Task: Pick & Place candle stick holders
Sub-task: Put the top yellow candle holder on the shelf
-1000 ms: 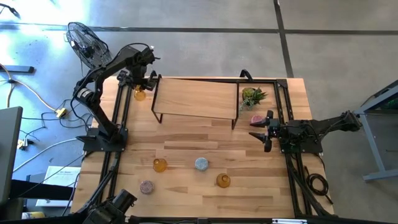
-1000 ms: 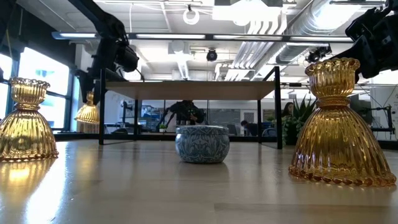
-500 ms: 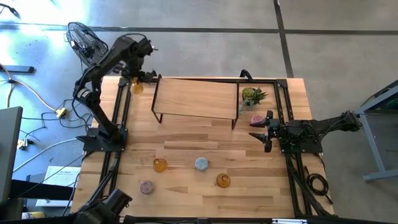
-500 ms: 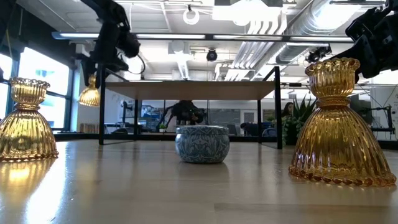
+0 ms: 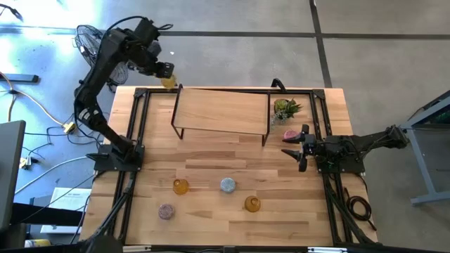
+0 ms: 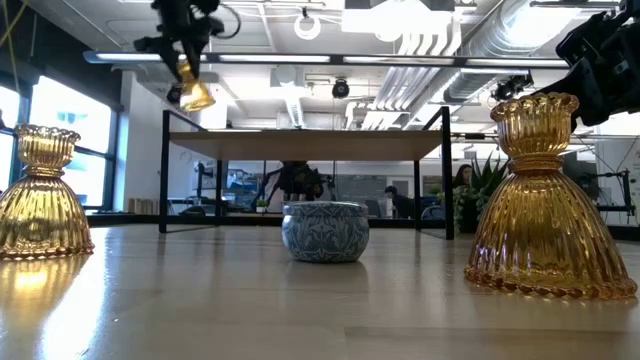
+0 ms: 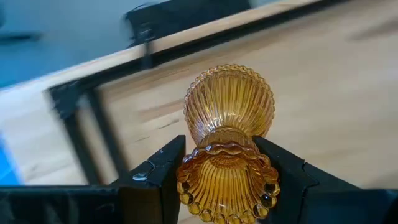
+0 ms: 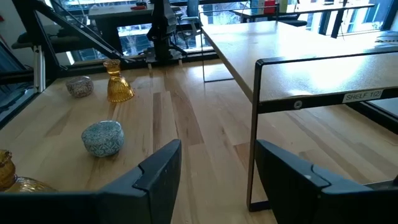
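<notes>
The wooden table (image 5: 211, 161) fills most of the high view, with a black-legged wooden shelf (image 5: 221, 110) standing on its far half. The left arm (image 5: 98, 77) reaches up and over the table's far left corner; the right arm (image 5: 373, 144) lies low along the right side.

The left gripper (image 5: 166, 74) hangs high above the shelf's far left corner, its fingers closed on the narrow neck of an amber candle stick holder (image 7: 227, 140) (the ribbed skirt points away from the wrist camera, the scalloped cup toward it). In the low view that holder (image 6: 195, 94) is in the air, above the level of the shelf top and tilted.

The right gripper (image 5: 298, 148) waits near the shelf's right end with its fingers spread apart and nothing between them.

A small green potted plant (image 5: 285, 108) stands at the shelf's right end, with a pink holder (image 5: 289, 135) just in front of it on the table, close to the right gripper.

Four more holders sit on the near half: an amber one (image 5: 181, 186), a blue-grey round one (image 5: 227, 185), another amber one (image 5: 252, 204) and a mauve one (image 5: 165, 211) nearest the front left.
</notes>
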Robot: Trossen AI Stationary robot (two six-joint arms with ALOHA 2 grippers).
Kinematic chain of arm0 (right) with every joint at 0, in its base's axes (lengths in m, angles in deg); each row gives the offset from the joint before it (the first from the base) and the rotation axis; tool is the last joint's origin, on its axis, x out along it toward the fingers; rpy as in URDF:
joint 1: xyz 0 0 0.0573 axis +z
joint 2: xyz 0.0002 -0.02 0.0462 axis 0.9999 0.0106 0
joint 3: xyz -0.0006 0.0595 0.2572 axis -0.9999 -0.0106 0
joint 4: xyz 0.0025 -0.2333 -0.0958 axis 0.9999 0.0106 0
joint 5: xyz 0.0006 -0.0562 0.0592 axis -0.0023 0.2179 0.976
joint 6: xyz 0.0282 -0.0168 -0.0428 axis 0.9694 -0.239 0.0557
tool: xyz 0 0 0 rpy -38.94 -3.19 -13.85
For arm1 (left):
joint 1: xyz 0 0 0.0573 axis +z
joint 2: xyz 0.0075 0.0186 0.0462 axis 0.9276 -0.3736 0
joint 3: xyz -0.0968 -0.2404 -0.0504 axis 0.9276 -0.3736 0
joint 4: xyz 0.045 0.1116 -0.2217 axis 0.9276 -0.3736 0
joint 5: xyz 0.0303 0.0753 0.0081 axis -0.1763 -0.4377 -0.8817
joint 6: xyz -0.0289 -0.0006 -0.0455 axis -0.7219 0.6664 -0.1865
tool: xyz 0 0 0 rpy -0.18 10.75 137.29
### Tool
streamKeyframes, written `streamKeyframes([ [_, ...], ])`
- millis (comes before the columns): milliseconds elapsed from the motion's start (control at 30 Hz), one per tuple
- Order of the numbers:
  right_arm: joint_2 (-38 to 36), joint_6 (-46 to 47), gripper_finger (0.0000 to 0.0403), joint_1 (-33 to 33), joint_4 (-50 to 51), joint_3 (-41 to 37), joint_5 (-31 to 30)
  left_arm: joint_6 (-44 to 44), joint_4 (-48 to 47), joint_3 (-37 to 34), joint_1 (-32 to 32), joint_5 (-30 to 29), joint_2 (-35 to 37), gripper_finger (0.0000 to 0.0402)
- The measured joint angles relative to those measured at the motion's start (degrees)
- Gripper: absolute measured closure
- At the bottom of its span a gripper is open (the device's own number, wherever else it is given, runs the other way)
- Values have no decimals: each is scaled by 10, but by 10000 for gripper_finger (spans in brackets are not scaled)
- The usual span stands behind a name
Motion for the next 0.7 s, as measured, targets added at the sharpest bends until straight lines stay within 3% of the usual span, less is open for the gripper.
streamKeyframes([
  [133, 0, 0, 203, 0, 0, 0, -8, 12, 1, 29, -56, 27, 4, 244],
  [367, 0, 0, 203, 0, 0, 0, -12, 13, 3, 33, -148, -8, -22, 244],
  [700, 0, 4, 203, 0, -6, 0, -12, 38, 2, 33, -150, -17, -101, 244],
])
